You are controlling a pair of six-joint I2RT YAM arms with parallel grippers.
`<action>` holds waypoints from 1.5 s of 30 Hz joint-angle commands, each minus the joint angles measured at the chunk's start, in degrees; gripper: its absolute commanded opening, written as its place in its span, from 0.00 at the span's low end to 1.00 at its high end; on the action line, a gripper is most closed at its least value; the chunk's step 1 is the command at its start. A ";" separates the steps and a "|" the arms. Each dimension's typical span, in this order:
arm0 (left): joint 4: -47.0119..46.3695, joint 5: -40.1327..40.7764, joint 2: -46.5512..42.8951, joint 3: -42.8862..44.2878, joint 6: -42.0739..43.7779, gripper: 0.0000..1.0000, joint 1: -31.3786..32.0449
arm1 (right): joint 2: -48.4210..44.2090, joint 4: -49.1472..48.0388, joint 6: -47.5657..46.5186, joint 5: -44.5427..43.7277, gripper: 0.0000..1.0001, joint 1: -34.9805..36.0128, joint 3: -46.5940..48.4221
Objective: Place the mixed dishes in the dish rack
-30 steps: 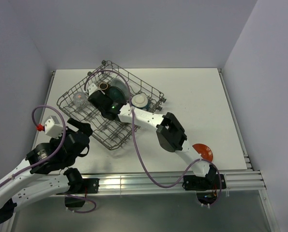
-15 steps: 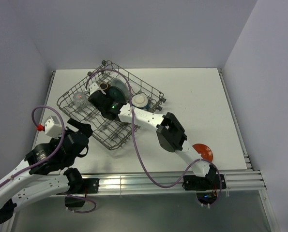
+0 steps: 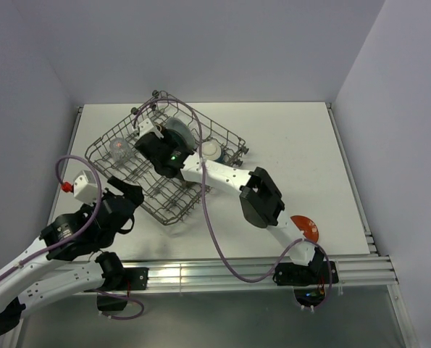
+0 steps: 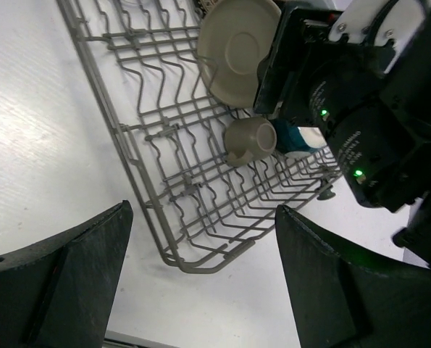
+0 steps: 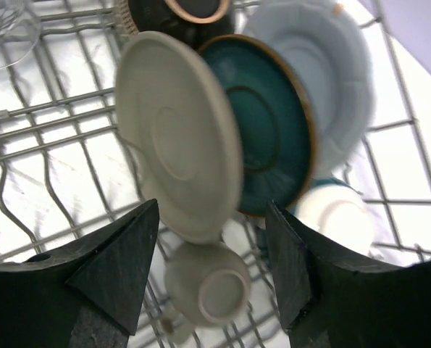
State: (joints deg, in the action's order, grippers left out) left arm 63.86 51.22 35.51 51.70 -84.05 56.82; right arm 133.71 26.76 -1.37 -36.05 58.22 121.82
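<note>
I'm looking down on a white table (image 3: 287, 145) boxed in by plain pale lavender walls (image 3: 237, 43). An aluminium rail (image 3: 222, 272) runs along the table's near edge at the bottom of the overhead view. Small green lights (image 4: 322, 114) glow on the black wrist housing of the right arm.

The dish rack (image 3: 157, 203) sits in the upper left of the overhead view, turned at an angle to the table edges. Through the right wrist camera I see a row standing on edge in it. A cream plate (image 5: 179, 138) is at the centre, a dark teal dish (image 5: 269, 134) is just behind it to the right, and a pale blue plate (image 5: 324, 72) is behind that at the upper right. A brown bowl (image 5: 179, 9) shows at the top edge and a clear glass (image 5: 5, 25) in the top left corner. A grey mug (image 5: 204, 286) lies on its side at bottom centre, base toward the camera. A cream bowl (image 5: 338, 210) sits at the lower right.

The red-orange saucer (image 3: 304, 228) lies on the bare table at the lower right of the overhead view, well apart from the rack and near the right arm's base.

The right gripper (image 5: 211, 205) hangs over the rack with its fingers spread and nothing clamped; the cream plate's lower edge shows in the gap beyond them. The left gripper (image 4: 203, 210) hovers over the rack's near corner, fingers wide apart and empty.
</note>
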 commanded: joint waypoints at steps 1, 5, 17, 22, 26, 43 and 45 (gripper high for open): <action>-6.61 -2.52 1.67 -0.81 5.02 0.85 -0.13 | -9.59 -1.54 3.02 -5.60 0.69 -0.12 -1.93; -10.67 -5.25 5.79 -0.64 9.42 0.85 -0.04 | -14.96 -0.75 6.10 -8.07 0.78 -1.34 -5.09; -42.65 -29.94 19.15 -4.94 27.88 0.81 1.01 | -46.94 7.61 36.34 9.15 0.77 -28.74 -40.22; -52.15 -34.43 33.61 -0.56 30.08 0.81 5.31 | -59.51 5.93 36.26 11.96 0.76 -42.10 -56.68; -55.05 -37.76 46.03 6.82 31.05 0.81 8.39 | -67.07 5.58 36.17 15.22 0.77 -47.65 -64.67; -90.03 -57.80 78.55 13.16 21.57 0.79 12.62 | -96.44 10.85 34.76 24.01 0.75 -53.65 -62.05; -92.06 -59.13 82.17 15.18 19.98 0.78 12.88 | -97.23 10.41 34.85 24.89 0.75 -53.65 -62.49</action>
State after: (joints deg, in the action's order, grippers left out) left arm -19.27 -4.27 114.26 62.65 -60.93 68.86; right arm 36.77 36.25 33.61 -12.53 4.84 58.17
